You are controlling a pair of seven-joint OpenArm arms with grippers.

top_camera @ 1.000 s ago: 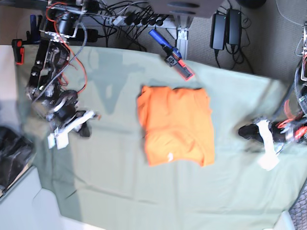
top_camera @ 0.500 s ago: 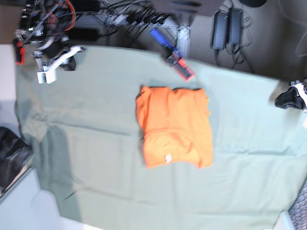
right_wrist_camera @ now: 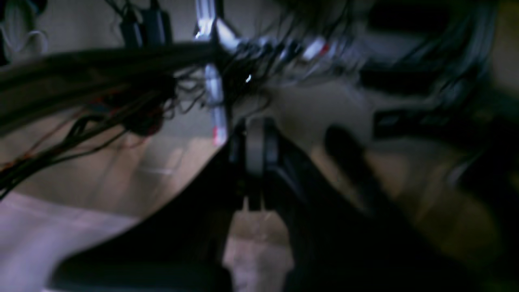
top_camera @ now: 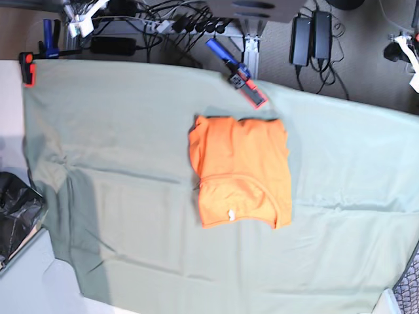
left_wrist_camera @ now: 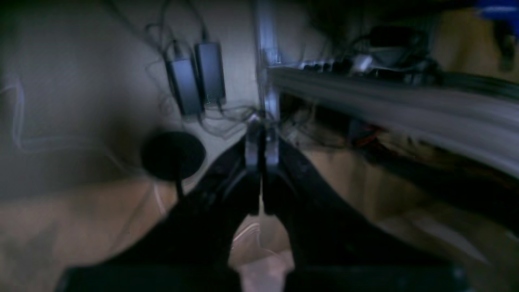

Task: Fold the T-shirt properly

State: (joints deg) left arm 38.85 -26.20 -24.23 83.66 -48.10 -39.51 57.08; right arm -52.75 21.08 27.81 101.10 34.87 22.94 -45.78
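Two grippers, both pulled off the table and both pinched closed on nothing. Your left gripper (left_wrist_camera: 261,156) shows in its wrist view with the fingers pressed flat together, pointing at the floor and two black power bricks (left_wrist_camera: 197,81) by a metal table leg (left_wrist_camera: 265,61); the view is blurry. In the base view you only get a white bit of it (top_camera: 411,62) at the top right edge. Your right gripper (right_wrist_camera: 255,154) looks the same in its wrist view: jaws together, nothing between them, a tangle of cables (right_wrist_camera: 81,117) and a power strip (right_wrist_camera: 292,48) behind, heavily blurred. In the base view its white tip (top_camera: 84,19) sits at the top left, past the table edge.

The T-shirt (top_camera: 241,171) lies folded into a rough rectangle near the middle of the sage-green cloth sheet (top_camera: 118,196), well apart from both grippers. You can see the collar curve and the small white tag (top_camera: 230,214) near its lower edge. A blue and red clamp (top_camera: 236,72) sits just above the shirt at the sheet's far edge, another red clamp (top_camera: 27,67) at the top left corner. A dark bag-like thing (top_camera: 16,219) rests at the left edge.
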